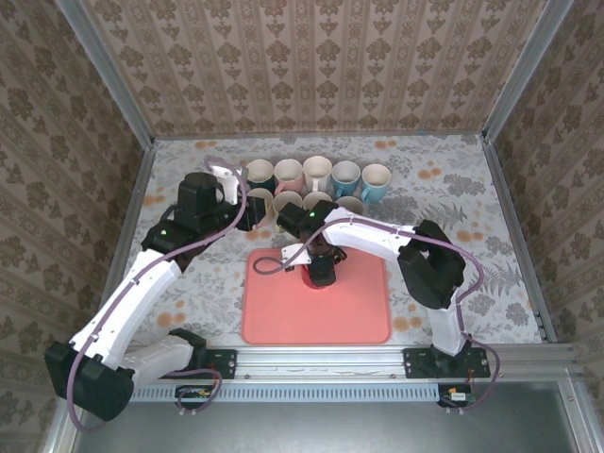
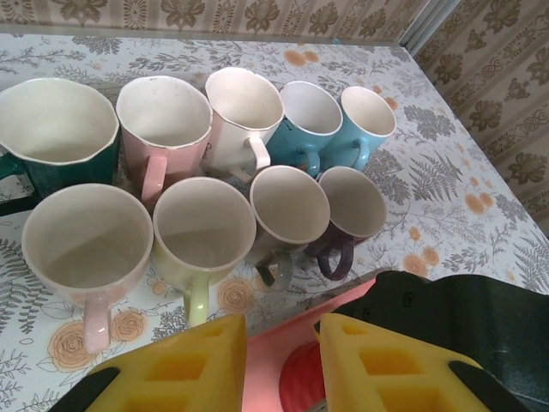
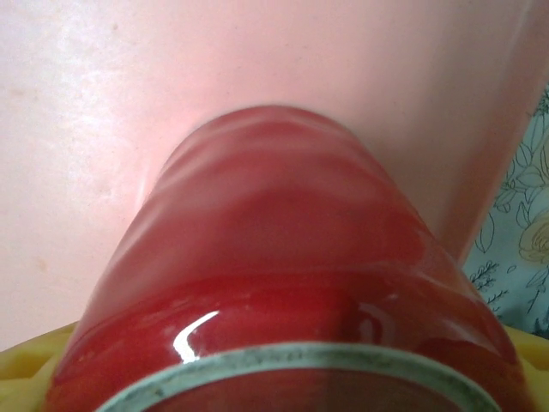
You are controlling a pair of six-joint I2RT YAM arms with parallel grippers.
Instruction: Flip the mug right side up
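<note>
Mug (image 3: 274, 257) — red, upside down, its unglazed foot ring facing the right wrist camera — stands on the pink mat (image 1: 283, 316), toward the mat's far edge. The right gripper (image 1: 321, 271) sits directly over it, with a yellow pad (image 3: 26, 371) at each side of the mug's body. Whether the pads press on it or merely flank it, I cannot tell. The left gripper (image 2: 281, 335) hangs near the mat's far edge — jaws narrowly apart, empty.

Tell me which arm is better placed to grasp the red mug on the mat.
Right: the right tool straddles the red mug on the pink mat; the left tool hangs by the upright mugs.
</note>
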